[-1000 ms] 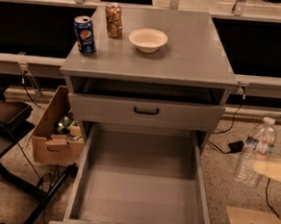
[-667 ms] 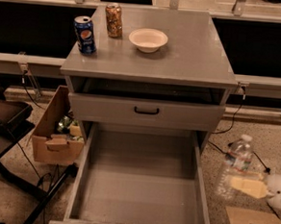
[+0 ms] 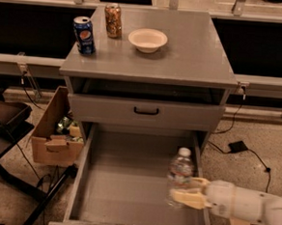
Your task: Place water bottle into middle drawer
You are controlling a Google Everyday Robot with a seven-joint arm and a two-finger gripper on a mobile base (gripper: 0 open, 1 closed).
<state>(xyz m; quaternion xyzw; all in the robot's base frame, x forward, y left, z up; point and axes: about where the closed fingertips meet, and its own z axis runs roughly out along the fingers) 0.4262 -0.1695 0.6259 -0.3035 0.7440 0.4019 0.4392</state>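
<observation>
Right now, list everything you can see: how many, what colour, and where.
cabinet: one, grey, centre
middle drawer: one, grey, pulled open low on the cabinet
water bottle: one, clear with white cap, upright over the middle drawer's right side
Pepsi can: one, blue, cabinet top, left
gold-brown can: one, cabinet top, behind the Pepsi can
bowl: one, white, cabinet top, middle
upper drawer: one, grey with black handle, shut
cardboard box: one, brown, floor left of cabinet
power adapter: one, black, floor right of cabinet
gripper: one, cream jaws shut on the water bottle, lower right
</observation>
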